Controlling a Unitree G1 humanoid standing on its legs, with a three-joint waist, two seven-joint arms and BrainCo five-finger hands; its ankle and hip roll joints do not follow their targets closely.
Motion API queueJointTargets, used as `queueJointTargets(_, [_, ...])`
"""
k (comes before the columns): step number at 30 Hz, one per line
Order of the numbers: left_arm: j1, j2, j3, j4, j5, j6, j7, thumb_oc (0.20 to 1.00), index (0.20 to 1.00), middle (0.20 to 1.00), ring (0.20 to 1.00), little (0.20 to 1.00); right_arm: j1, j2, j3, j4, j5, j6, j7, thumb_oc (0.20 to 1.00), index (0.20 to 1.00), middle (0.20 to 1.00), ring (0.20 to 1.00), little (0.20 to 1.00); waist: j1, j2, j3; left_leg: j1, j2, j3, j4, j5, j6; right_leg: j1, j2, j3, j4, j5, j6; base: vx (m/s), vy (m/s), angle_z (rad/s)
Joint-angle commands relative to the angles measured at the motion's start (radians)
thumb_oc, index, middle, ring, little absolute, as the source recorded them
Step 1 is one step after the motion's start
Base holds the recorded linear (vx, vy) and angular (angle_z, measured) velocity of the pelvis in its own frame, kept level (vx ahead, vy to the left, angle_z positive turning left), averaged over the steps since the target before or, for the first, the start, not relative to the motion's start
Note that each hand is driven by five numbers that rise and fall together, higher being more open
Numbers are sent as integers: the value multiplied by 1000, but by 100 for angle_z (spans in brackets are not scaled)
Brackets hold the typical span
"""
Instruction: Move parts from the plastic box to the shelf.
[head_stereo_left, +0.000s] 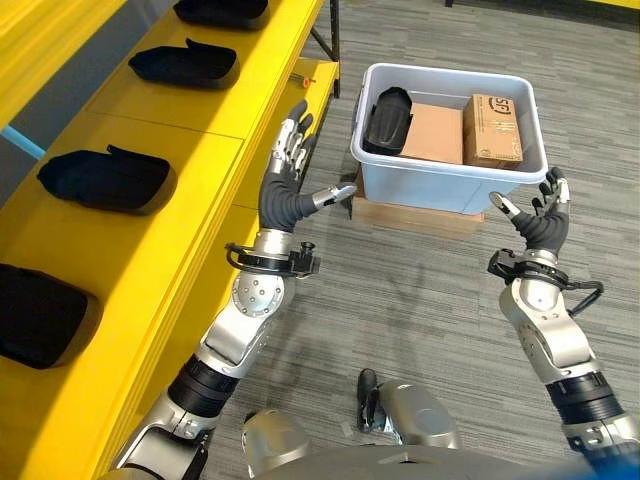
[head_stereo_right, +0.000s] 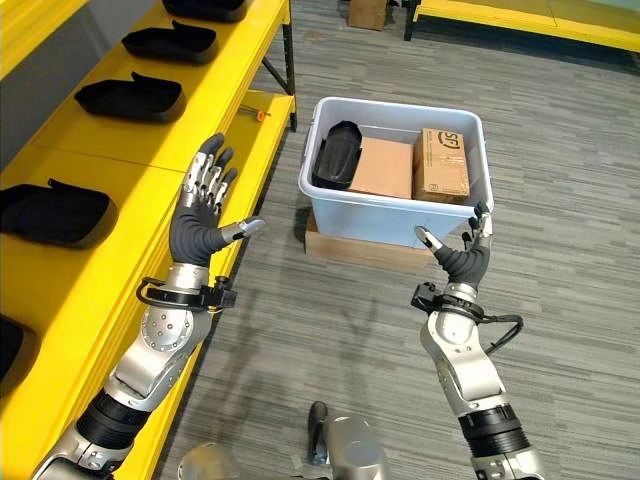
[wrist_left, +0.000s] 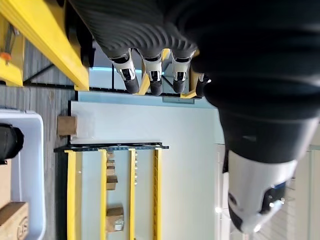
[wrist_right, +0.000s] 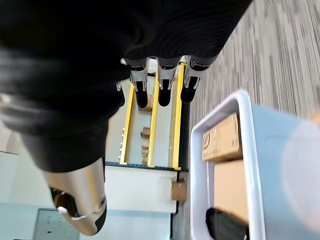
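The yellow shelf (head_stereo_left: 215, 110) carries a row of black parts (head_stereo_left: 105, 178), spaced apart along its top. The grey carpeted floor (head_stereo_left: 420, 300) bears a flat cardboard base (head_stereo_left: 415, 215), on which the plastic box (head_stereo_left: 450, 185) stands.

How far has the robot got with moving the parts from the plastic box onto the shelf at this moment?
Done: several black parts already lie along the yellow shelf. In hand: nothing; the left hand and right hand are both open and empty, raised in front of the plastic box. Left: one black part leans inside the box beside two cardboard boxes, not yet picked up.
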Motion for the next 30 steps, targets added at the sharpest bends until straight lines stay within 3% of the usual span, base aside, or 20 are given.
queueJointTargets(1, [50, -15, 45, -47, 27, -22, -3, 1000, 1000, 1000, 1000, 1000, 26, -7, -11, -92, 47, -21, 27, 1000, 1000, 1000, 1000, 1000, 29, -9, -41, -92, -88, 19, 55, 1, 67, 43, -33, -9, -164, 112, 133, 110, -1, -34])
queueJointTargets(2, [59, -16, 49, -47, 26, -22, -15, 1000, 1000, 1000, 1000, 1000, 38, -1, -9, -96, 56, -28, 25, 1000, 1000, 1000, 1000, 1000, 31, -8, -41, -98, -113, 36, 55, -24, 79, 51, -34, -12, -174, 119, 136, 161, 59, -4])
queueJointTargets(3, [71, -19, 51, -45, 28, -18, -51, 1000, 1000, 1000, 1000, 1000, 78, 23, -7, -110, 52, -60, 2, 1000, 1000, 1000, 1000, 1000, 29, -1, -44, -96, -163, 101, 2, -53, 102, 65, -42, -28, -186, 130, 153, 296, 185, 39])
queueJointTargets(4, [74, -25, 24, -25, 28, -20, -57, 1000, 1000, 1000, 1000, 1000, 107, 45, 12, -118, 44, -89, -34, 1000, 1000, 1000, 1000, 1000, 38, 15, -40, -145, -198, 128, -81, 27, 99, 99, -32, -27, -178, 126, 160, 458, 348, 74])
queueJointTargets(5, [94, -24, 13, -2, 19, -12, -52, 1000, 1000, 1000, 1000, 1000, 99, 61, 55, -115, 67, -80, -55, 1000, 1000, 1000, 1000, 1000, 61, 10, -42, -161, -214, 131, -70, 5, 124, 118, -33, -35, -132, 96, 150, 436, 352, 83])
queueJointTargets(11, [113, -19, -25, 7, 48, -13, -66, 1000, 1000, 1000, 1000, 1000, 102, 75, 116, -115, 42, -147, -54, 1000, 1000, 1000, 1000, 1000, 90, -3, -30, -103, -243, 141, -103, -30, 145, 159, -17, -62, -141, 80, 144, 76, 100, -30])
queueJointTargets(13, [76, -18, -47, -1, 42, 17, -92, 1000, 1000, 1000, 1000, 1000, 70, 78, 120, -103, 61, -169, -47, 1000, 1000, 1000, 1000, 1000, 112, -5, -33, -70, -238, 166, -135, -40, 155, 159, -17, -137, -101, 52, 154, -49, 17, -17])
queueJointTargets(16, [47, -12, -49, -4, 38, 57, -96, 1000, 1000, 1000, 1000, 1000, 31, 99, 141, -110, 51, -138, -66, 1000, 1000, 1000, 1000, 1000, 131, 4, -37, -29, -237, 167, -159, -55, 178, 105, -54, -189, 92, 56, 196, 52, -38, -13])
queueJointTargets(17, [45, -9, -41, -8, 23, 83, -107, 1000, 1000, 1000, 1000, 1000, 23, 116, 148, -110, 31, -124, -69, 1000, 1000, 1000, 1000, 1000, 137, 9, -36, -9, -231, 167, -156, -69, 188, 79, -121, -205, 147, 74, 217, 129, -147, -10])
queueJointTargets(18, [48, -6, -35, -10, 21, 92, -113, 1000, 1000, 1000, 1000, 1000, 18, 125, 148, -107, 21, -121, -73, 1000, 1000, 1000, 1000, 1000, 145, 12, -36, 5, -226, 168, -150, -78, 189, 84, -165, -213, 120, 79, 224, 137, -214, -17])
queueJointTargets(19, [49, -1, -30, -15, 12, 102, -118, 1000, 1000, 1000, 1000, 1000, 13, 132, 146, -99, 20, -123, -77, 1000, 1000, 1000, 1000, 1000, 150, 14, -35, 13, -222, 164, -146, -83, 187, 92, -184, -213, 88, 80, 226, 101, -364, -9])
queueJointTargets(22, [26, 18, -33, -21, -1, 124, -137, 1000, 1000, 1000, 1000, 1000, 3, 152, 146, -76, 18, -150, -101, 1000, 1000, 1000, 1000, 1000, 144, 9, -40, 7, -200, 109, -138, -93, 177, 90, -251, -120, -86, 173, 267, 23, -500, 9])
queueJointTargets(23, [12, 27, -39, -20, 4, 118, -136, 1000, 1000, 1000, 1000, 1000, -2, 164, 140, -70, 15, -161, -97, 1000, 1000, 1000, 1000, 1000, 137, 5, -34, 7, -179, 90, -150, -94, 174, 59, -288, -77, -110, 230, 293, 7, -794, 89])
queueJointTargets(24, [8, 26, -28, -13, 13, 116, -113, 1000, 1000, 1000, 1000, 1000, -9, 163, 130, -75, 12, -133, -53, 1000, 1000, 1000, 1000, 1000, 141, 1, -29, 6, -116, 125, -156, -78, 139, 64, -290, -137, -149, 228, 302, 25, -740, 103])
queueJointTargets(26, [6, 16, -30, 4, -9, 98, -102, 1000, 1000, 1000, 1000, 1000, -20, 155, 124, -75, 18, -108, -35, 1000, 1000, 1000, 1000, 1000, 141, 3, -25, 4, -86, 140, -163, -57, 114, 73, -277, -163, -168, 224, 296, 62, -484, 41])
queueJointTargets(28, [13, 3, -27, 5, -8, 78, -118, 1000, 1000, 1000, 1000, 1000, -44, 124, 102, -79, 13, -83, -32, 1000, 1000, 1000, 1000, 1000, 142, 9, -17, -18, -21, 129, -183, -2, 60, 71, -241, -188, -166, 190, 265, 89, -490, -6])
queueJointTargets(30, [26, 0, -24, 0, -8, 65, -124, 1000, 1000, 1000, 1000, 1000, -54, 112, 98, -75, 15, -77, -31, 1000, 1000, 1000, 1000, 1000, 143, 14, -16, -20, 5, 118, -199, 20, 46, 70, -227, -199, -163, 178, 251, 91, -295, 8])
